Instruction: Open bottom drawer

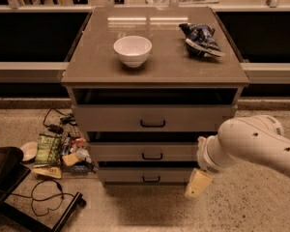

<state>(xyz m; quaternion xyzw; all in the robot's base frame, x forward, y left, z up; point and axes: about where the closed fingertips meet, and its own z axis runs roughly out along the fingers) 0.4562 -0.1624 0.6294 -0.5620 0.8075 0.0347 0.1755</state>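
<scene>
At your far left, a heap of snack packets and black cables [53, 151] litters the floor. A round white bowl [133, 50] sits on the grey-beige cabinet's counter [96, 66]. Below, the bottom drawer [121, 175], lowest of 3, shows its small black bar handle [151, 179]. Further right on the counter lies a crumpled blue-and-white bag [201, 38]. The cream pincer [198, 183] hangs low at that drawer's right end, clear of the handle; you cannot tell its state.
</scene>
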